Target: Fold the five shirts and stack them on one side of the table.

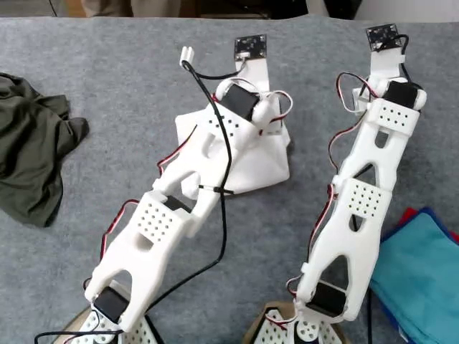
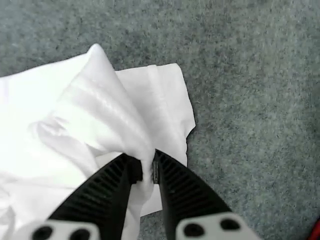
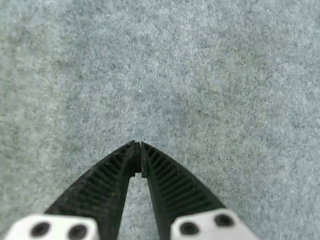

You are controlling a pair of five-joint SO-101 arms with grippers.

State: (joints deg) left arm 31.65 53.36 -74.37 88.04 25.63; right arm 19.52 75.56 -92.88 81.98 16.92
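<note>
Left pincer (image 2: pixel 146 167) clenches a thin ridge of the white shirt (image 2: pixel 100 115), which lies mid-worktop (image 1: pixel 107 64). Right pincer (image 3: pixel 139 150) is closed on nothing. The slim pinch may slip, or a pull may drag the bundle and undo its folds. The long axis seems to run 9-to-3 o'clock; I cannot tell the collar end.

we see grey felt-like fabric table covering (image 1: pixel 107 64) across whole work surface, softly lit; past far edge we note brown strip (image 1: pixel 215 7), pale patch (image 1: pixel 416 8).
</note>
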